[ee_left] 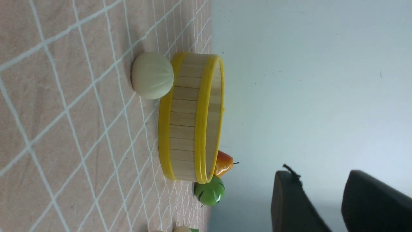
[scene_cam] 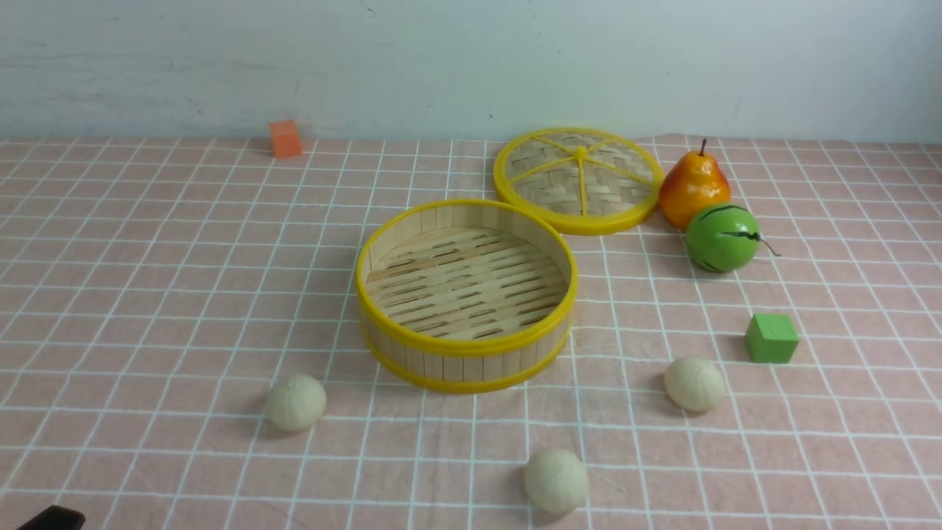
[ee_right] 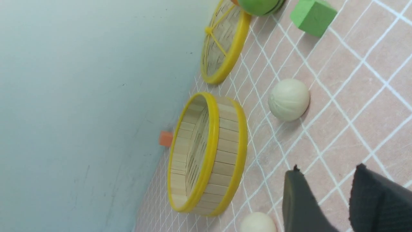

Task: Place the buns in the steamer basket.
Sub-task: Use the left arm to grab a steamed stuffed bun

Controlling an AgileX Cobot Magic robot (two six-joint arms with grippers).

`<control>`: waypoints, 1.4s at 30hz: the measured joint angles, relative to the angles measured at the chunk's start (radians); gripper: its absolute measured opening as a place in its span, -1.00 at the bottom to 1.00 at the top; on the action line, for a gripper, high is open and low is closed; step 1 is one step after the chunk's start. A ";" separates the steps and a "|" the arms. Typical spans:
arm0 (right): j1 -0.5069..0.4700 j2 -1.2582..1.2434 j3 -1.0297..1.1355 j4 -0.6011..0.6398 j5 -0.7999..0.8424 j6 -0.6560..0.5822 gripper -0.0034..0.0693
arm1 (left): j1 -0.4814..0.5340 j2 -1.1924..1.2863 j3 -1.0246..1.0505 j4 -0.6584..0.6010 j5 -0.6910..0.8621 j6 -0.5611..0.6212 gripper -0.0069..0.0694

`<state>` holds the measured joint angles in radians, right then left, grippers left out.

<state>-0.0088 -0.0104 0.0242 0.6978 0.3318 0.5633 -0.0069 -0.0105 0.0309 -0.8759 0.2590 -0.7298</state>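
One lid [scene_cam: 580, 180], pear [scene_cam: 693, 188], green ball [scene_cam: 723, 237] beyond steamer basket [scene_cam: 456, 366]; cream pleated buns [scene_cam: 556, 480] before it; left gripper [ee_left: 318, 180], right gripper [ee_right: 326, 175] parted.

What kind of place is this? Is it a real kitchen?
Probably not a kitchen: it looks like a practice table for a robot. A pink checked cloth covers it below a bare wall, with an empty steamer basket, a toy-looking pear and a green cube.

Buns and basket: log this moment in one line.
buns: three, all on cloth | basket: empty | left pincer: open, empty | right pincer: open, empty
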 joint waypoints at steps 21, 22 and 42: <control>0.000 0.638 -0.621 -0.178 0.313 -0.879 -0.96 | -0.061 0.763 -0.817 0.574 0.638 0.711 -0.85; 0.001 0.708 -0.664 -0.191 0.396 -0.902 -0.96 | -0.098 0.816 -0.852 0.607 0.668 0.712 -0.85; 0.513 1.208 -0.955 -0.504 0.674 -0.804 -0.93 | -0.428 1.638 -1.182 1.071 0.646 0.382 0.53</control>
<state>0.5046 1.1976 -0.9312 0.1939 1.0061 -0.2411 -0.4347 1.6280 -1.1508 0.1953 0.9050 -0.3479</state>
